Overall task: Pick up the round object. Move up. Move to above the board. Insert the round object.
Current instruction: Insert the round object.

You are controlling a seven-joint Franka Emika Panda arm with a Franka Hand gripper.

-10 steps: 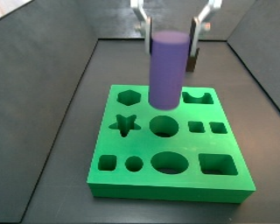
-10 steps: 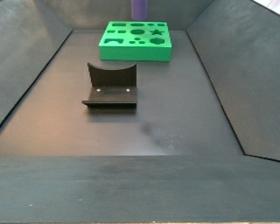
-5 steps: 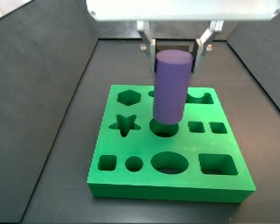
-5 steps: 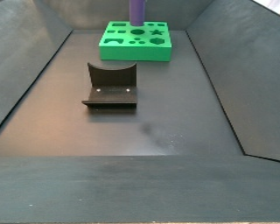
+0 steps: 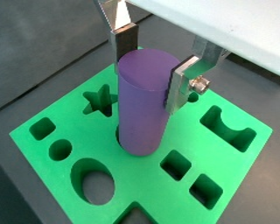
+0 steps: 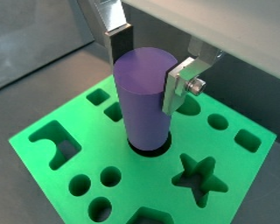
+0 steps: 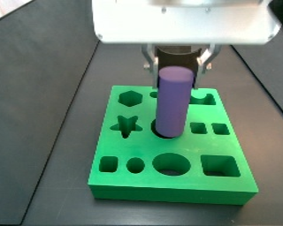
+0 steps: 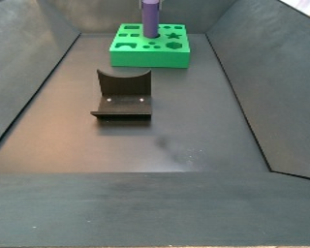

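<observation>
The round object is a tall purple cylinder (image 7: 172, 99) standing upright, its lower end just over a round hole near the middle of the green board (image 7: 168, 192). My gripper (image 7: 176, 64) is above the board and shut on the cylinder's upper part. Both wrist views show a silver finger on each side of the flat purple top: the cylinder (image 5: 145, 101) between the gripper (image 5: 154, 66) plates, and the cylinder (image 6: 146, 101) in the gripper (image 6: 146, 68) over the board (image 6: 154, 184). The far side view shows the cylinder (image 8: 148, 17) above the board (image 8: 151, 60).
The board (image 5: 143, 179) has star, hexagon, oval, square, circle and notched holes around the cylinder. The dark fixture (image 8: 123, 94) stands on the floor in front of the board. Dark sloping walls enclose the floor on all sides.
My gripper has come down with the purple cylinder. The cylinder's lower end, which hung above the board, now hangs just over the round hole.
</observation>
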